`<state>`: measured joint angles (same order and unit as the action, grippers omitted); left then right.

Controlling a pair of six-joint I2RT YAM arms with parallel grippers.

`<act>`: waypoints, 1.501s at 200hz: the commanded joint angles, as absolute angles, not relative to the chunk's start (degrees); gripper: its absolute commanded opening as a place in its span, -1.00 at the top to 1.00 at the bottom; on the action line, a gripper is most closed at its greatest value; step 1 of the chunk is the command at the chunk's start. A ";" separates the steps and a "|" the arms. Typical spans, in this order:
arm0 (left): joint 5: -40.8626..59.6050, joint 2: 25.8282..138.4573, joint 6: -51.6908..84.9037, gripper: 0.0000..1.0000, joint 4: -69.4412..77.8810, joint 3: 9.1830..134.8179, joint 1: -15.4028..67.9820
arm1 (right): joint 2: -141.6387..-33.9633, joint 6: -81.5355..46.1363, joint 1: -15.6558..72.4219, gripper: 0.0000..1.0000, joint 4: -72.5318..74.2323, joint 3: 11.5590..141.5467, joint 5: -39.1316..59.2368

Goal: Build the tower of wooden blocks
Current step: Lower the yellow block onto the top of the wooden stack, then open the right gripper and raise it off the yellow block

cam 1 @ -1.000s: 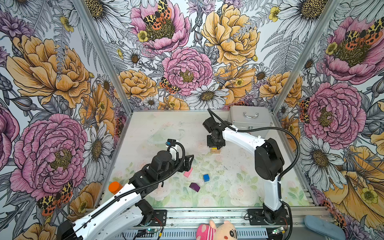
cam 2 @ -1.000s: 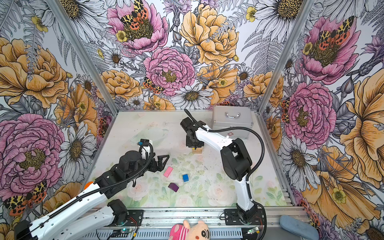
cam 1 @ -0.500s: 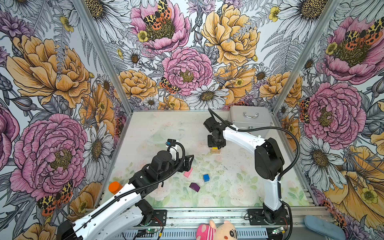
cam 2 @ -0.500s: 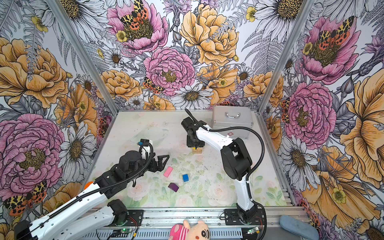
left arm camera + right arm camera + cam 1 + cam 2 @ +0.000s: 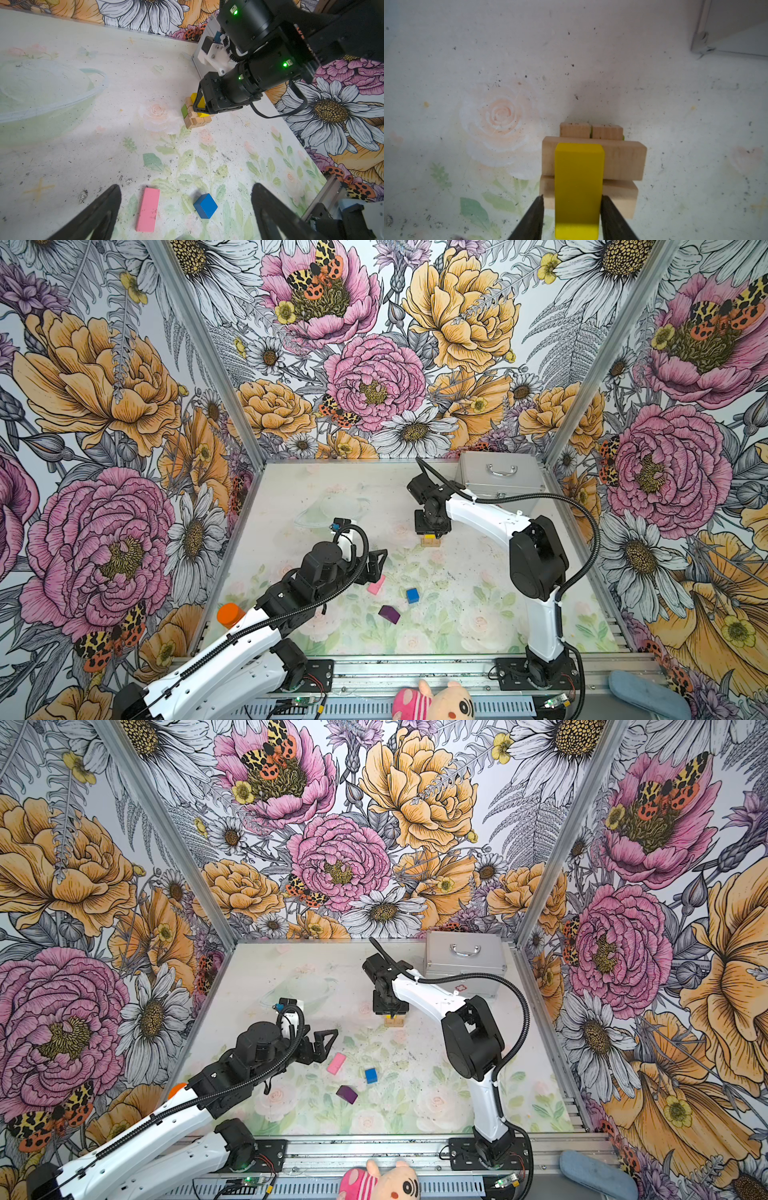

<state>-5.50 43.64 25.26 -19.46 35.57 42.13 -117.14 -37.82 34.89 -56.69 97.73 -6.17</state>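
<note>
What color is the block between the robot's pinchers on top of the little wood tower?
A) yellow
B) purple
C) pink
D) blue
A: in the right wrist view the yellow block lies on the tower between the fingers of the right gripper. The pink block, blue cube and purple block lie loose away from the tower.

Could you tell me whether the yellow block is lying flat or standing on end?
Lying flat: the yellow block lies broad face up across the tan bars of the tower, between the fingers of the right gripper.
</note>
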 commanded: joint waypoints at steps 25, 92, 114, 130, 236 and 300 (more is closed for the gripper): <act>-5.54 43.18 24.52 -0.98 -19.07 36.56 41.59 | -118.83 -37.35 34.68 0.23 -57.22 100.26 -6.20; -5.71 43.29 24.50 -0.98 -19.16 36.55 41.66 | -119.50 -36.91 34.47 0.26 -57.57 101.08 -6.03; -5.63 43.33 24.44 -0.97 -19.26 36.65 41.66 | -119.25 -36.98 34.45 0.23 -57.57 101.03 -5.81; -5.67 43.25 24.52 -0.97 -19.23 36.74 41.66 | -118.76 -37.00 34.38 0.19 -57.57 100.95 -5.80; -6.87 38.60 28.53 -0.98 -23.28 34.71 41.78 | -106.35 -36.52 35.04 -0.09 -57.76 98.74 -6.66; -10.21 32.14 35.09 -0.98 -26.70 30.00 49.40 | -97.19 -38.50 39.87 -0.19 -57.66 89.97 -9.66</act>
<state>-6.66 33.95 31.46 -24.27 32.53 45.60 -100.09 -37.01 37.56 -57.58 93.51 -7.29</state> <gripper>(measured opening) 0.988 0.591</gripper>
